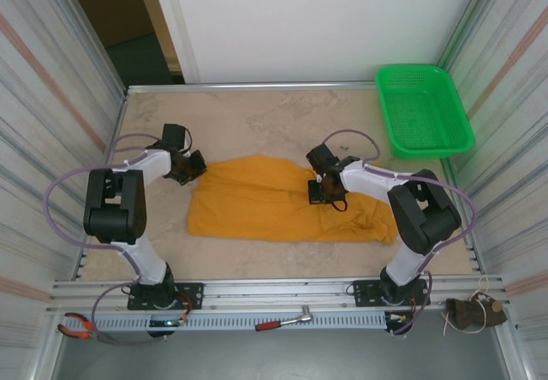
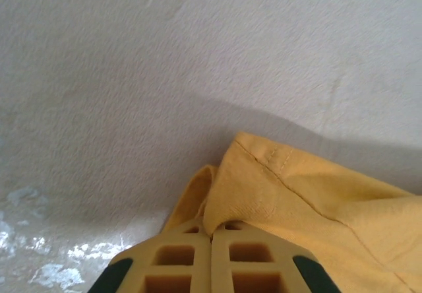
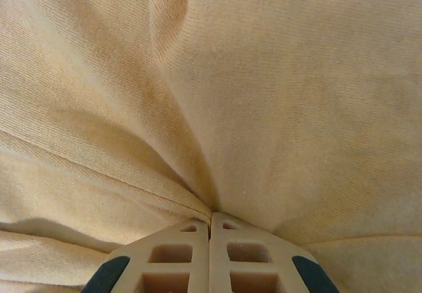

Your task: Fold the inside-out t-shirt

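Orange shirt (image 1: 282, 209) bunched on the table (image 1: 257, 115), pinched twice.
Its hemmed corner is clamped by the left gripper (image 2: 211, 232); the right gripper (image 3: 211, 217) is closed on a mid-cloth fold, likely to lift and spread it for folding.

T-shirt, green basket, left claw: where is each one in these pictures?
t-shirt (image 1: 265, 204): top view, middle of the orange cloth.
green basket (image 1: 424, 110): top view, its bare mesh floor.
left gripper (image 2: 211, 230): left wrist view, between its shut fingertips.
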Action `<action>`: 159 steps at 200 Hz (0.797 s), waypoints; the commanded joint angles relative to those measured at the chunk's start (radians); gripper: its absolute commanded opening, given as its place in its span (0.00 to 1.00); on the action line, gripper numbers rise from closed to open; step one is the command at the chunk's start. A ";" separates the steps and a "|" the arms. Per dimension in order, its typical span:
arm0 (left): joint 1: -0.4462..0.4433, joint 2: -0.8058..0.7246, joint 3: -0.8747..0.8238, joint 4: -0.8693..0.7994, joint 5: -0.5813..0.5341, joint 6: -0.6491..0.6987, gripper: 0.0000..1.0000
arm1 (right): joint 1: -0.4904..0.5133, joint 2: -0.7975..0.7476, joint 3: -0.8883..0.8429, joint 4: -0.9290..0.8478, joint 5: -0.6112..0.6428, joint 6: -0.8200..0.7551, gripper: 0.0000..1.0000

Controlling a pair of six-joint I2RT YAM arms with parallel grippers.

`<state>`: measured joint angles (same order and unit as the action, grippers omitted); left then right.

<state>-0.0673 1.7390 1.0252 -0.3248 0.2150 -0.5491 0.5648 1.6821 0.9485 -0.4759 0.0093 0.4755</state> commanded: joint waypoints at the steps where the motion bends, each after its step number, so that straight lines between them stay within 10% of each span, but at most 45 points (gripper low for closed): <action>1: 0.017 -0.015 0.035 -0.002 -0.026 0.029 0.00 | -0.007 -0.032 -0.054 0.002 -0.009 0.037 0.17; 23: 0.034 -0.031 0.031 -0.007 -0.012 0.041 0.01 | -0.009 -0.034 -0.063 0.014 -0.043 0.045 0.39; 58: 0.049 -0.136 0.010 -0.014 -0.004 0.040 0.63 | -0.044 -0.150 -0.007 -0.030 -0.108 0.040 0.44; 159: -0.322 -0.078 -0.015 0.218 0.022 -0.204 0.76 | -0.631 -0.442 -0.061 -0.150 -0.318 0.009 0.72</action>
<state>-0.3542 1.5803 1.0317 -0.1822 0.2321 -0.6720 0.0444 1.2800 0.9382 -0.5606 -0.2005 0.5034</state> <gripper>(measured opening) 0.759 0.715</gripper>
